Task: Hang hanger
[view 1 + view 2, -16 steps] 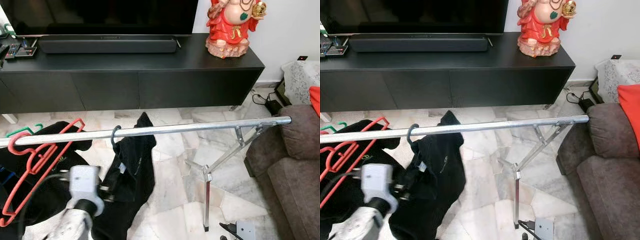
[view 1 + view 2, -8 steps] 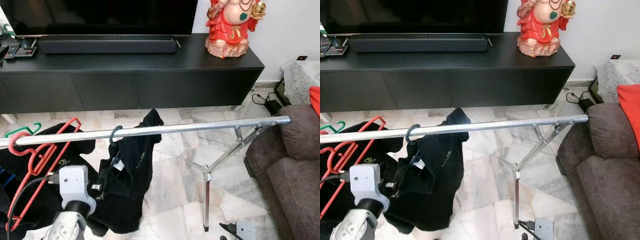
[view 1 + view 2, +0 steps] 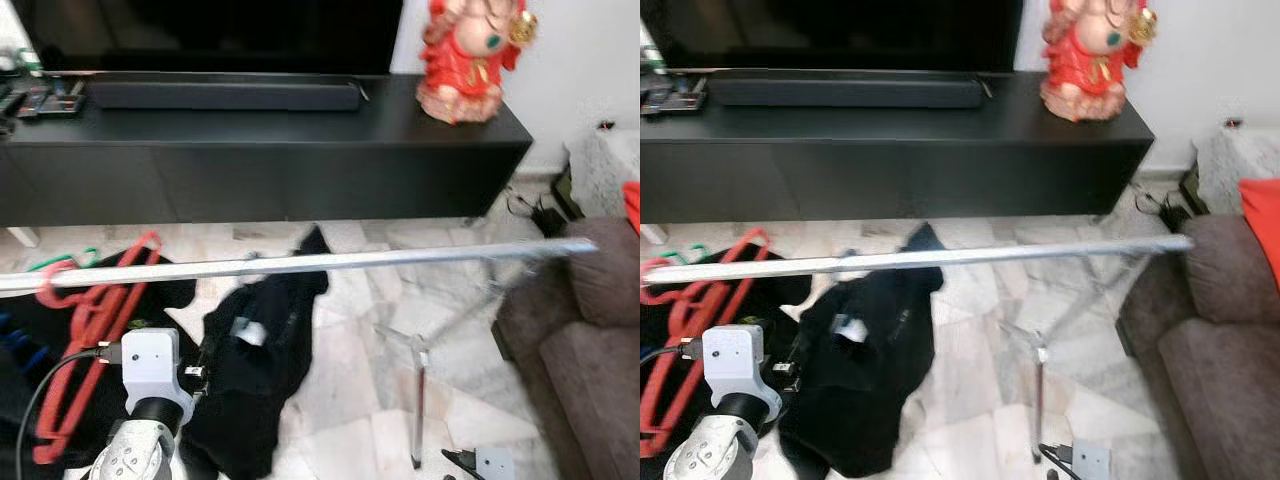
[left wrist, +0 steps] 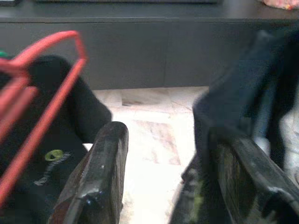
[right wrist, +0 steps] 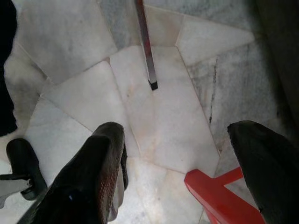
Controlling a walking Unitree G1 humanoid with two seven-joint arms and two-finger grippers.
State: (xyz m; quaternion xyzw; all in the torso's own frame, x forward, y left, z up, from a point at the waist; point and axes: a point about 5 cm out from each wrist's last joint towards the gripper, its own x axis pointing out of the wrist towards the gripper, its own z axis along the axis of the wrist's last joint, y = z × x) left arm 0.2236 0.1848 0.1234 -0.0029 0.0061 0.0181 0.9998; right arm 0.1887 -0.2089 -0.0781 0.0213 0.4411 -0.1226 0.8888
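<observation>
A long black TV cabinet (image 3: 270,150) spans the upper half of the head views, carrying a dark soundbar (image 3: 220,95) and, at upper right, a red figurine (image 3: 465,55). Across the middle runs the silver rail (image 3: 330,262) of a clothes rack, its thin leg (image 3: 418,400) standing on the pale marble floor (image 3: 340,400) at lower centre. A brown sofa (image 3: 580,350) fills the lower right corner.

A black garment (image 3: 262,365) hangs under the rail left of centre; the picture is too blurred to make out its hanger hook. Further left, a red hanger (image 3: 95,320) hangs from the rail over more dark clothing.

The left gripper (image 4: 166,186) sits at lower left of the head views, just beside the garment. Its wrist view shows what the head views hide: the fingers (image 4: 100,177) spread wide, grasping nothing, the dark cloth against one of them.

The right gripper (image 5: 182,172) points down at the floor, fingers apart and empty, with the rack's foot (image 5: 152,84) and a red plastic piece (image 5: 219,196) below.
</observation>
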